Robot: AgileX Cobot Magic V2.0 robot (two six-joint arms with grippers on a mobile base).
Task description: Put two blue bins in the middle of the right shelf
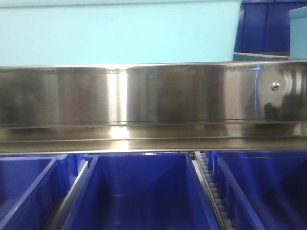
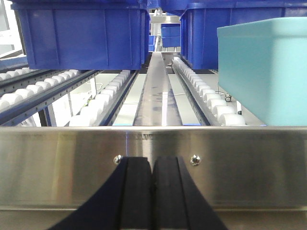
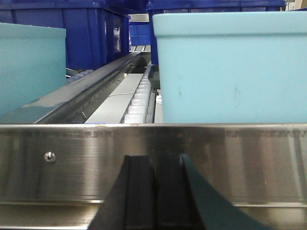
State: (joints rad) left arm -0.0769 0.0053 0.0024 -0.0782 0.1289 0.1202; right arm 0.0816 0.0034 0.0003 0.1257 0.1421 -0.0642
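Nearest the left wrist camera, the left gripper (image 2: 152, 189) has its two black fingers pressed together with only a thin seam between them and nothing held. The right gripper (image 3: 154, 189) looks the same in its own view: closed and empty. Each sits just in front of a steel rail (image 2: 249, 163) that runs across the shelf edge.

Past the rail in the left wrist view, rollers (image 2: 103, 103) run away in lanes. A teal bin (image 2: 264, 72) stands on the right lane near the front. Further back, two blue bins (image 2: 84, 33) sit side by side, one on each side of the centre strip. The right wrist camera faces a big teal box (image 3: 230, 67) close behind the rail, with more blue ones well behind it.

The front camera shows a lower row (image 1: 139, 191) of three blue bins under the rail, open tops up.

By my reading the task is at its start: neither hand has a bin, and both are apart from any blue one. Which shelf here is the right middle one I cannot tell from these close views, so a bin already delivered cannot be ruled out. Left to do: open the fingers, reach in, grasp a bin and carry it across, then the second.
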